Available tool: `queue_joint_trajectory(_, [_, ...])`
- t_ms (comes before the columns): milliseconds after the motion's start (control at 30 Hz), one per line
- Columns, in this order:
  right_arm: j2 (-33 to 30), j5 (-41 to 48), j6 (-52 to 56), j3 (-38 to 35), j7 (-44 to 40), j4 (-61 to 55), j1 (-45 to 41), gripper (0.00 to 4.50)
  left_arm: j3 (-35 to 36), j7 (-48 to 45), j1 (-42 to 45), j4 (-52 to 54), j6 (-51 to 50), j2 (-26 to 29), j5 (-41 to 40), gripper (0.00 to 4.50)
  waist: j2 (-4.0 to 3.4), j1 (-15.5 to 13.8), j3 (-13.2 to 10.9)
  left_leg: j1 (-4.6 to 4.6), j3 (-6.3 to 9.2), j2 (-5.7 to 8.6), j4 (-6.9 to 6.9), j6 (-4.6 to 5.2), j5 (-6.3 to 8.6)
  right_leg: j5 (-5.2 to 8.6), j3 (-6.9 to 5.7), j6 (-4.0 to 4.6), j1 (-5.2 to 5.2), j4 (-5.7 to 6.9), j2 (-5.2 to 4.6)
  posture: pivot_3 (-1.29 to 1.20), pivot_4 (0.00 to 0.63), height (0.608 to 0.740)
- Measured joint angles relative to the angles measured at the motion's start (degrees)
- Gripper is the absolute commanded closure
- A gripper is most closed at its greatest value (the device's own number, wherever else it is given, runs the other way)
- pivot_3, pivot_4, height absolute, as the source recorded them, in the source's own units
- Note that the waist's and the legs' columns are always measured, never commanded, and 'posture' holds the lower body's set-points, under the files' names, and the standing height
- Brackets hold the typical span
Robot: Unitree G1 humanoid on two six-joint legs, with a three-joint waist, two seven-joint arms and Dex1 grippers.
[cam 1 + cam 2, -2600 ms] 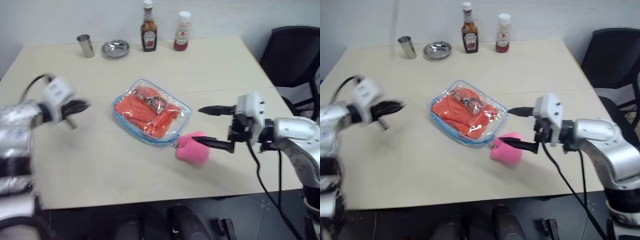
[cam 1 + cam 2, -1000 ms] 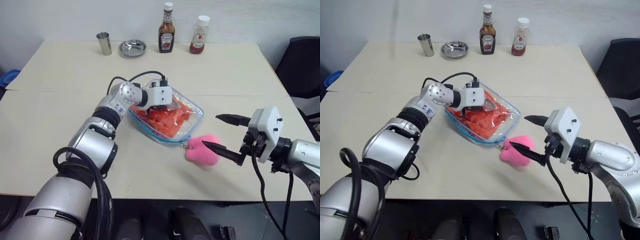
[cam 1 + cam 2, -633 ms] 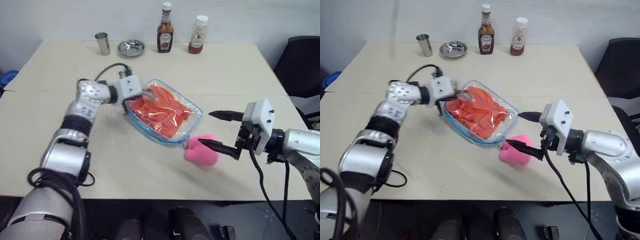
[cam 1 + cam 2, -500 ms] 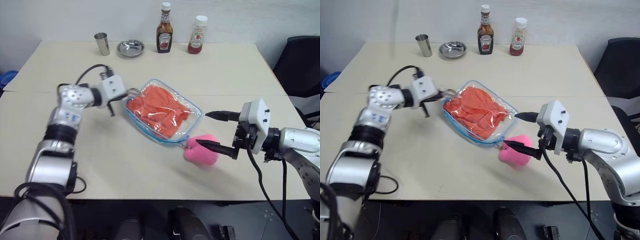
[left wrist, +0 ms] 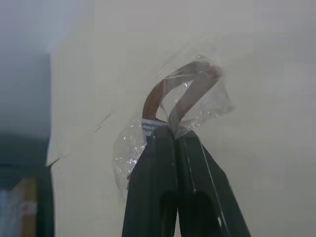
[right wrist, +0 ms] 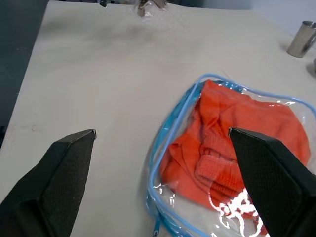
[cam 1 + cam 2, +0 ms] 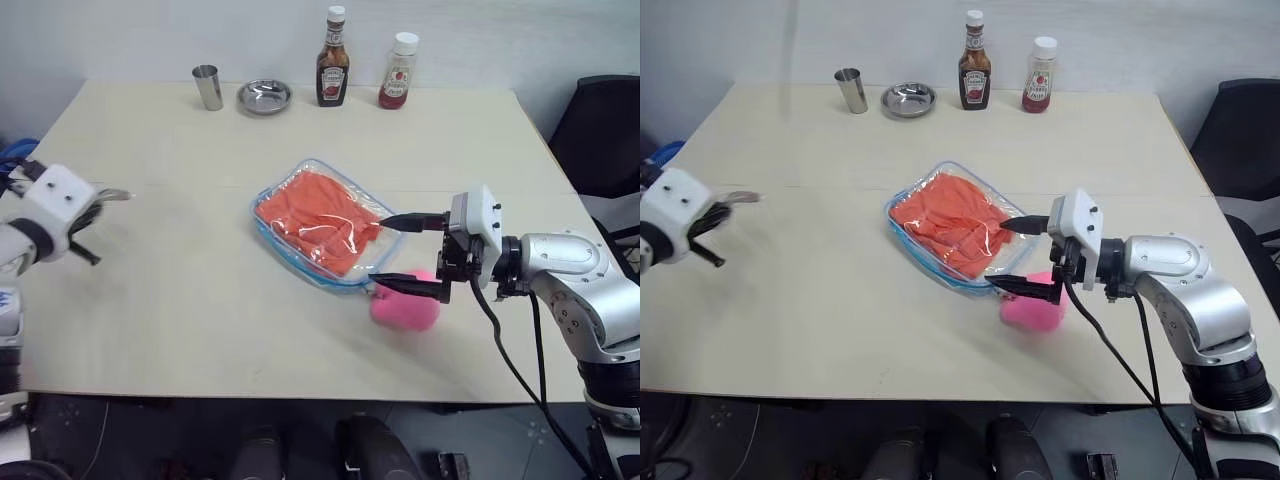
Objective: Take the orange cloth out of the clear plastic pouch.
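The orange cloth (image 7: 320, 215) lies bunched inside the clear plastic pouch (image 7: 283, 252), which rests flat at mid-table with its light blue trim showing. Far off at the table's left side, my left gripper (image 7: 100, 200) is shut on a small brown item in crinkly clear wrap (image 5: 182, 94). My right gripper (image 7: 380, 252) stands open, pointing left at the pouch's right edge. Its upper finger hangs over the pouch corner and its lower finger is just above the pink plush bunny (image 7: 405, 308). Nothing is between its fingers.
Along the table's far edge stand a metal cup (image 7: 208, 88), a metal bowl (image 7: 265, 97), a ketchup bottle (image 7: 332, 58) and a white-capped sauce bottle (image 7: 397, 60). A black chair (image 7: 600, 130) sits off the right side.
My left gripper pulled away from the pouch to the far left, carrying the small wrapped item. My right gripper moved left, closer to the pouch's right edge.
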State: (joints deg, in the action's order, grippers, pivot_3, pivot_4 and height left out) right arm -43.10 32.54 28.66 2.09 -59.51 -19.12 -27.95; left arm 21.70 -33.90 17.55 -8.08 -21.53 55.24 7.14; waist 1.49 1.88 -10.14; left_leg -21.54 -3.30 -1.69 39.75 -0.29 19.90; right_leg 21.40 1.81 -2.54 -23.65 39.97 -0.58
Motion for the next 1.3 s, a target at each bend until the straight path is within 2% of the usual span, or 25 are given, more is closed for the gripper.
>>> queue_joint_trajectory(200, [1.0,-0.5,0.0,0.5,-1.1,1.2,-1.0,0.00,1.7,3.9,-8.5,0.1,-0.1,-1.1,0.0,4.46,0.02,-0.3,0.0,0.00,0.03,0.02,0.00,0.03,0.02,0.00,-0.02,0.00,0.03,-0.10,-0.04,0.00,0.150,0.740])
queue_joint_trajectory(333, [1.1,-0.7,0.0,0.6,-1.3,1.4,-1.3,0.00,3.2,7.7,-10.5,-3.1,1.8,-1.1,0.1,3.57,0.02,-0.2,0.0,0.00,0.02,0.02,-0.03,0.04,0.04,0.00,-0.03,0.00,0.02,-0.11,-0.04,0.00,0.150,0.740])
queue_joint_trajectory(467, [1.0,-0.7,0.2,0.4,-1.4,1.3,-0.9,0.00,4.6,8.0,-11.3,-3.5,0.8,-1.1,-1.1,2.30,0.04,-0.2,0.0,0.00,0.03,0.01,-0.04,0.03,0.04,0.00,-0.05,0.00,0.02,-0.11,-0.03,0.00,0.150,0.740])
queue_joint_trajectory(533, [0.7,-0.7,0.4,0.1,-1.3,1.2,-0.3,0.00,5.0,5.2,-10.5,-1.5,-2.2,-0.7,-3.9,1.71,0.04,-0.2,0.0,0.00,0.03,0.01,-0.04,0.03,0.04,0.00,-0.05,0.00,0.02,-0.11,-0.03,0.00,0.150,0.740])
queue_joint_trajectory(733, [-1.0,-0.4,1.2,-1.6,-0.3,-1.3,2.8,0.00,5.4,-13.0,-8.5,12.5,-9.5,3.2,-19.9,1.71,0.04,-0.2,0.0,-0.01,0.09,0.02,-0.10,-0.01,0.04,0.00,-0.10,0.00,0.09,-0.13,-0.05,0.00,0.150,0.740])
queue_joint_trajectory(800, [-1.5,-0.4,1.7,-2.8,0.3,-1.8,4.0,0.00,4.1,-18.5,-6.5,15.7,-7.7,5.7,-22.8,1.71,0.04,-0.2,0.0,0.00,0.09,0.03,-0.11,-0.03,0.03,0.00,-0.09,0.00,0.09,-0.25,-0.05,0.00,0.150,0.740])
queue_joint_trajectory(900, [-1.7,-0.1,2.4,-3.9,1.5,-3.6,5.2,0.00,-4.9,-24.9,-0.6,16.9,1.6,7.8,-21.4,1.71,-0.19,-0.2,0.0,0.11,0.04,0.06,-0.12,-0.04,0.03,0.00,-0.03,0.00,0.17,-0.25,-0.04,0.00,0.150,0.740])
queue_joint_trajectory(967, [-1.9,0.2,2.8,-5.1,2.5,-4.3,6.4,0.00,-14.7,-27.6,6.9,12.1,11.0,6.3,-15.8,1.71,-0.23,-0.2,0.0,0.16,0.02,0.06,-0.12,-0.05,0.01,0.00,0.00,0.00,0.18,-0.22,0.04,0.00,0.150,0.740])
queue_joint_trajectory(1067, [-1.9,0.6,3.5,-6.1,4.1,-6.6,7.7,0.00,-27.0,-29.5,21.8,-4.3,26.5,-1.1,-6.7,1.71,-0.22,-0.6,0.0,0.09,0.02,0.07,-0.01,-0.06,-0.03,0.00,-0.03,0.00,0.15,-0.15,0.09,0.00,0.150,0.740])
queue_joint_trajectory(1167, [-2.0,0.9,4.3,-7.6,6.0,-9.0,9.9,0.00,-33.6,-30.0,32.9,-19.5,39.9,-7.2,-1.1,1.71,-0.18,-0.4,0.0,-0.06,-0.03,0.06,0.06,0.02,0.02,0.00,-0.01,-0.01,0.06,-0.07,0.07,0.00,0.150,0.740])
queue_joint_trajectory(1300, [-1.9,1.7,6.1,-9.5,9.2,-13.1,13.8,0.00,-38.6,-29.9,43.1,-37.2,52.6,-13.5,3.9,1.71,-0.18,0.0,0.0,-0.12,-0.09,0.04,0.00,0.03,0.03,-0.01,0.05,-0.01,-0.07,-0.07,0.08,0.00,0.150,0.740])
